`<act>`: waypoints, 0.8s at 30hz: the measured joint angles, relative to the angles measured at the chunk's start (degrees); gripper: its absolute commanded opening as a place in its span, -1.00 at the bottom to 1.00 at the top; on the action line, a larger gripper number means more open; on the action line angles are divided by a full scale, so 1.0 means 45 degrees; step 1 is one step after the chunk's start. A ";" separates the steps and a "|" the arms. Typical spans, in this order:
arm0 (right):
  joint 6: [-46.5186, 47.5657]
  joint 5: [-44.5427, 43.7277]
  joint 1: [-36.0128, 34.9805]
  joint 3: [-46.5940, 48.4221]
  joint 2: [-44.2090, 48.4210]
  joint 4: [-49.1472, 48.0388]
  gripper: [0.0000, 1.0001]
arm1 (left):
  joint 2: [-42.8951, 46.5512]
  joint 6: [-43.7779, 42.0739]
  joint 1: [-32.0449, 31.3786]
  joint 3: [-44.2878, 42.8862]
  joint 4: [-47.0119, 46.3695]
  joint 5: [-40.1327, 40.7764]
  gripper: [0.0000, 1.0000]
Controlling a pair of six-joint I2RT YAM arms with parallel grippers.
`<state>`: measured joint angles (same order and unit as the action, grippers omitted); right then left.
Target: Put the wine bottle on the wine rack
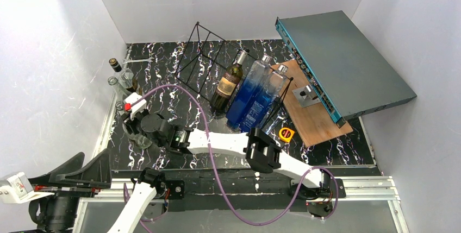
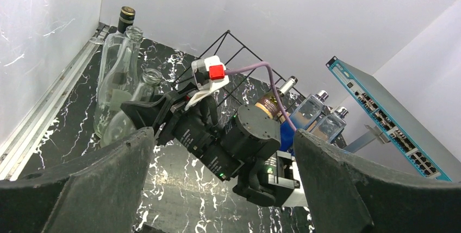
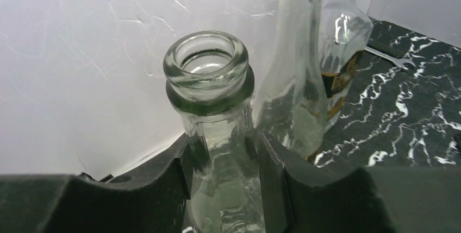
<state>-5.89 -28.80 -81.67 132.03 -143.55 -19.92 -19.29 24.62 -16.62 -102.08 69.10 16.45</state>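
Pinching beneath the lip, the right gripper (image 3: 222, 157) is closed on the clear bottle (image 3: 208, 75), presumably against slippage; the left gripper (image 2: 223, 138) is spread.

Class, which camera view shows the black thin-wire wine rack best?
Top external: the black thin-wire wine rack shows almost whole. Left wrist shows it partly, behind the right arm; right wrist shows none.

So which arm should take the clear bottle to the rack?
Right. The right gripper clamps the clear bottle by its neck; the left gripper sits open and empty at the near edge.
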 measured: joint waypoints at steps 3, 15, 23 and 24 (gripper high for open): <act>0.0015 -0.0112 0.0117 -0.0379 0.0447 0.0534 -0.97 | 0.0000 0.0000 0.0000 0.0083 -0.0024 -0.0019 0.99; -0.0423 -0.0549 0.1005 -0.2506 0.2429 0.1880 -0.97 | 0.0000 -0.0087 0.0000 0.0087 -0.0063 -0.0044 0.99; -0.0884 -0.0801 0.1943 -0.4488 0.4133 0.2215 -0.97 | 0.0000 -0.0126 0.0000 0.0151 -0.0121 -0.0044 0.99; -0.0918 -0.0865 0.2069 -0.4658 0.4308 0.2215 -0.97 | 0.0000 -0.0126 0.0000 0.0175 -0.0126 -0.0049 0.99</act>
<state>-10.02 -32.69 -72.36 111.07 -124.16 -9.96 -19.29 24.05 -16.62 -101.30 68.53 16.23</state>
